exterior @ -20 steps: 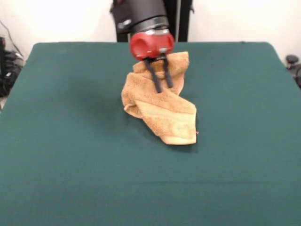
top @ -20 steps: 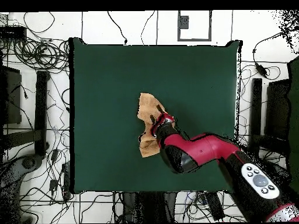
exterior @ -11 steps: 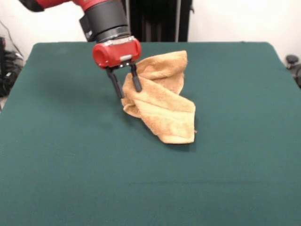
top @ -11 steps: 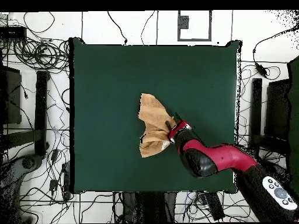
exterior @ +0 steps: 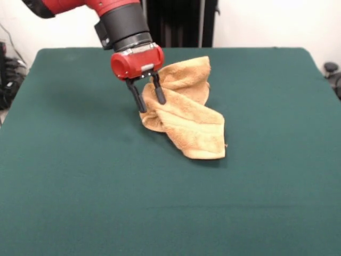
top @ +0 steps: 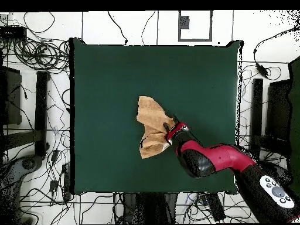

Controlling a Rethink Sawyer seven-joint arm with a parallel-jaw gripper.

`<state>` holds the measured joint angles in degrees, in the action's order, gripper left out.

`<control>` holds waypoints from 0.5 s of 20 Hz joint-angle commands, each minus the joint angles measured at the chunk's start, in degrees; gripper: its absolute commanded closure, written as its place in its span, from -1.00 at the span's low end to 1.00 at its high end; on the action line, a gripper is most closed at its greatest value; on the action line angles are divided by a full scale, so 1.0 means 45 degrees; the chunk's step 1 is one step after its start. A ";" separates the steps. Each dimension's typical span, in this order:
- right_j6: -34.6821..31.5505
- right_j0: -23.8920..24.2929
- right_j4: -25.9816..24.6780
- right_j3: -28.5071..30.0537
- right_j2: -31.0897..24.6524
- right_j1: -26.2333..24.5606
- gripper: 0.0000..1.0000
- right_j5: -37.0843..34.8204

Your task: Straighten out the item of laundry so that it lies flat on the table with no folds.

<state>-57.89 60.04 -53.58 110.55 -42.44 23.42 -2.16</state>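
The item of laundry (exterior: 186,120) is a tan-orange towel, bunched and folded over itself near the middle of the green table (exterior: 74,170). One end rises in a hump at the back and a folded flap reaches toward the front right. My gripper (exterior: 151,105) stands at the towel's left edge, open, with the edge of the cloth between its two black fingers (exterior: 139,100). In the overhead view the towel (top: 151,128) lies mid-table and the gripper (top: 170,130) is at its right side, its fingers showing past the red wrist.
The table (top: 105,82) is far larger than the towel, with green cloth showing on every side. Cables and stands (top: 35,88) lie on the floor around it. The red arm (top: 217,158) reaches in from the overhead view's lower right.
The gripper swung from above the towel's middle to its left edge, then edged slightly back right and lower. The towel's near flap shifted a little to the right.
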 commanded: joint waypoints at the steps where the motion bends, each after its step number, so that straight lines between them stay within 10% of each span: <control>1: -0.2042 -0.2036 -0.0133 0.0291 0.0478 0.0893 -1.00 0.0491; 10: -0.3765 -0.3955 0.1576 0.0349 0.3499 0.1725 -1.00 0.3511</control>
<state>-57.89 48.04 -50.97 110.69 -35.02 29.33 5.91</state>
